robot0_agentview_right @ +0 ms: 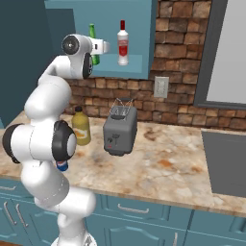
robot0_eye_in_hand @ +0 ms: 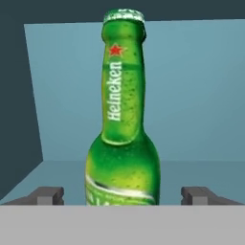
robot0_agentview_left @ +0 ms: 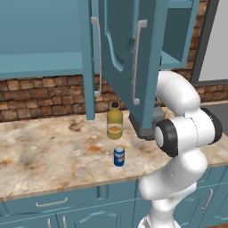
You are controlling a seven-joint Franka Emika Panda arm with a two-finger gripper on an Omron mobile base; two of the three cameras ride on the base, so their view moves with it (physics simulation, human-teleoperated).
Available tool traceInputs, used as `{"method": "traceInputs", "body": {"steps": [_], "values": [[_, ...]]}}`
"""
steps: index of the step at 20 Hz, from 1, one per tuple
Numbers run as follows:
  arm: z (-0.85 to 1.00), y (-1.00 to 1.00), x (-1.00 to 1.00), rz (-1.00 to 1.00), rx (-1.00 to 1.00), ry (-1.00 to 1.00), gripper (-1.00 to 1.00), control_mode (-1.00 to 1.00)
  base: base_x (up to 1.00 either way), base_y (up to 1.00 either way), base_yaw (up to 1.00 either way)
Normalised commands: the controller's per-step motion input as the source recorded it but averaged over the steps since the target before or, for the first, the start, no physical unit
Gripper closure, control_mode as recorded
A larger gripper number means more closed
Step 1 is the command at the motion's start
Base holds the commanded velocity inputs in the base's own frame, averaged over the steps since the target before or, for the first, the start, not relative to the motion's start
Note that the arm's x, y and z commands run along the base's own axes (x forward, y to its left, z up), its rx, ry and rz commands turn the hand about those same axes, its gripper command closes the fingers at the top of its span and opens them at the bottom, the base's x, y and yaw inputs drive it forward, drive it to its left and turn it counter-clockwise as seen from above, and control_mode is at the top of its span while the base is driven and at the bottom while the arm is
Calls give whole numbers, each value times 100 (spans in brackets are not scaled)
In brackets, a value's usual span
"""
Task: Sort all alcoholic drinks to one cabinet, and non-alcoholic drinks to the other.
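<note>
On the upper cabinet shelf (robot0_agentview_right: 137,60) the green bottle (robot0_eye_in_hand: 123,143) stands upright between my gripper's (robot0_eye_in_hand: 123,195) wide-open jaws, gripped by nothing. I should back straight out, touching neither side, so it stays standing beside the clear red-capped bottle (robot0_agentview_right: 123,43).

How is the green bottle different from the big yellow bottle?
The green bottle is slim with a long narrow neck; the yellow bottle is wide with a short neck and a black cap. The green bottle stands up in the wall cabinet, beside a clear bottle with a red label; the yellow bottle stands down on the counter. Both are upright.
</note>
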Motion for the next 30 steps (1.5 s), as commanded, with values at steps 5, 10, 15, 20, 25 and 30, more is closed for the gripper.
{"method": "traceInputs", "body": {"steps": [5, 10, 15, 20, 25, 30], "values": [[0, 0, -26, 0, 0, 0, -100, -100, 0, 0, 0], [0, -1, -52, 0, 2, 0, -100, -100, 0, 0, 0], [0, -4, -61, 0, 2, 0, -100, -100, 0, 0, 0], [0, -11, -64, 0, 1, 0, -100, -100, 0, 0, 0], [0, -29, -82, 7, 1, 0, -100, -100, 0, 0, 0], [-4, -25, -93, 15, 0, 0, -100, -100, 0, 0, 0]]}}
